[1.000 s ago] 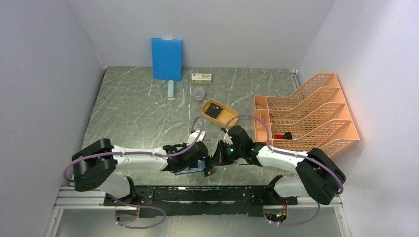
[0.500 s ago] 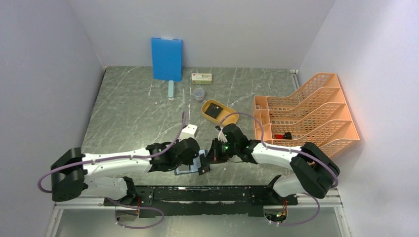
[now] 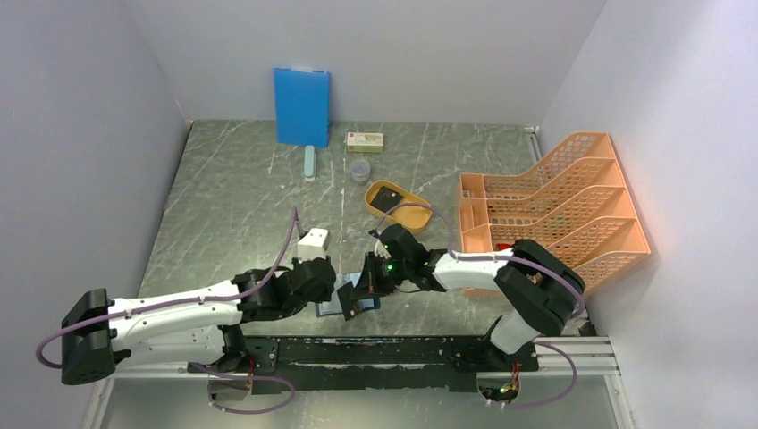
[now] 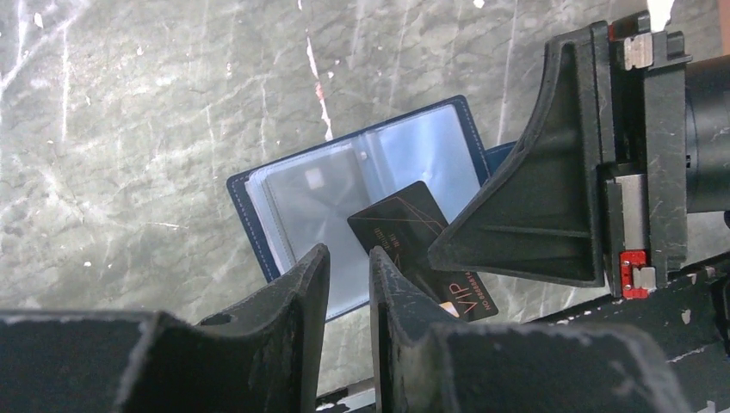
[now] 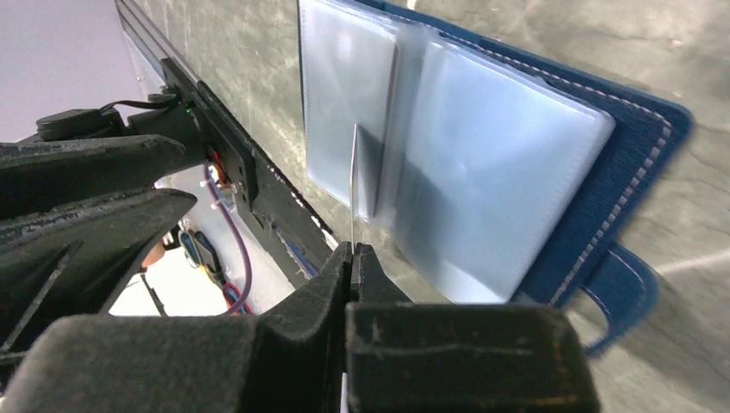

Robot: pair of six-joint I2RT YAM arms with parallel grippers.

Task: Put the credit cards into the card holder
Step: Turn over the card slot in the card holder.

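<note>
Clamped by the right fingers (image 5: 301,310), the credit card (image 4: 405,225) is seen edge-on, face-on from the left wrist. The left fingers (image 4: 301,292) are slightly parted.

Card holder (image 4: 310,206) lies spread flat on the table (image 3: 241,206) by the front edge. Left gripper (image 4: 349,258) sits just left of it, right gripper (image 5: 350,249) on the right, pinching a card (image 4: 405,224) edge-on over the sleeves. Oval tray (image 3: 413,214) is behind, file rack (image 3: 572,206) far right, board (image 3: 301,105) against the back wall.
</note>
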